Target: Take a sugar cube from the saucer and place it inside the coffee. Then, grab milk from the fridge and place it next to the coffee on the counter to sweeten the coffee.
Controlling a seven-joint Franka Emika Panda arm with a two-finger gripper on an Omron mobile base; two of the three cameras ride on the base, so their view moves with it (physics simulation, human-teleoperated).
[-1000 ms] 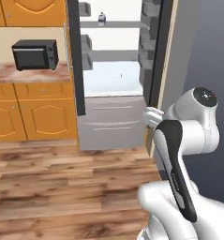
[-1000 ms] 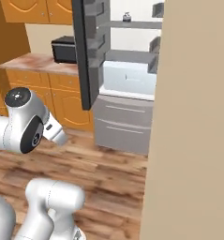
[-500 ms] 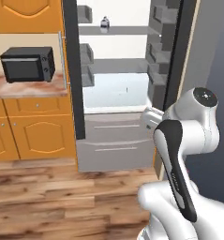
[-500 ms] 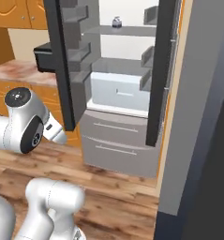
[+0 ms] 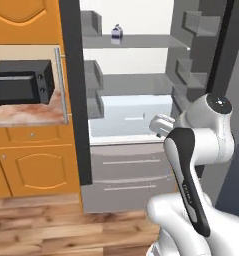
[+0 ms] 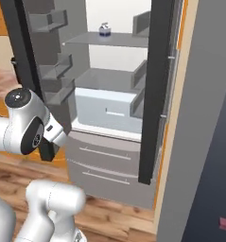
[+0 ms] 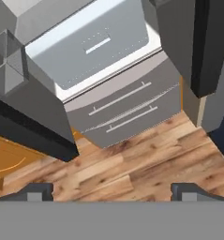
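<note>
The fridge (image 5: 141,62) stands open in front of me, both doors swung wide. The milk (image 5: 117,34), a small white carton with a dark blue band, sits alone on the top glass shelf, also seen from the right side (image 6: 104,30). My gripper (image 7: 112,193) is open and holds nothing; it hangs low, pointing down at the fridge's grey bottom drawers (image 7: 120,110) and the wooden floor. The arm is folded close to the base, well below and short of the milk. A strip of the counter (image 5: 21,114) shows at left. The sugar cube, saucer and coffee are out of view.
A black microwave (image 5: 22,82) sits on the counter beside the left fridge door (image 5: 73,100) with its silver handle. The right door (image 6: 157,90) with bins juts out toward me. Orange cabinets (image 5: 36,170) stand below the counter.
The base has driven closer to the fridge, so the whole scene has shifted and the fridge appears larger and more centred. The arm's pose and open gripper are unchanged.
</note>
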